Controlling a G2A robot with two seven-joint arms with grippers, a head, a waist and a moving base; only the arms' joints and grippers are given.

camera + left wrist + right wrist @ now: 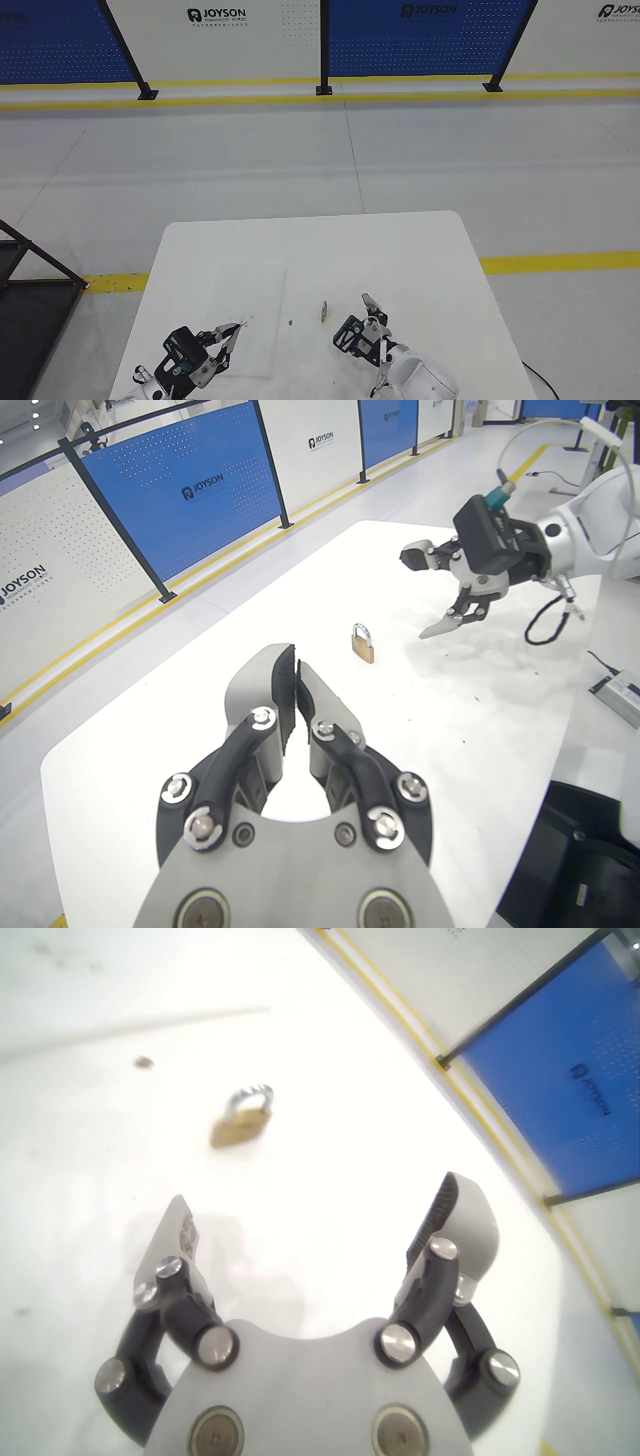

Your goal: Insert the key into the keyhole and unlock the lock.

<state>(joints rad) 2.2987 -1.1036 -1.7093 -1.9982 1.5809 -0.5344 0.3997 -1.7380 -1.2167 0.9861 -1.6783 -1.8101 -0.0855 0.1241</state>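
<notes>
Padlock (363, 646) upright on the table (400, 250) (brown speck (143, 1061) near).

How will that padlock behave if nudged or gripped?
The padlock appears to stand upright on its narrow base, so a nudge would probably topple it. Its brass-coloured metal look suggests it is rigid and fairly heavy for its size.

left hand (298, 661): fingers closed (tips touching) | right hand (315, 1190): fingers spread wide

The left gripper (296, 660) and right gripper (316, 1200): silver-grey fingers (250, 685), black linkages (225, 765), ribbed black pads (282, 680), bright screws (263, 718); white arm (600, 530) trailing black cable (545, 620).
</notes>
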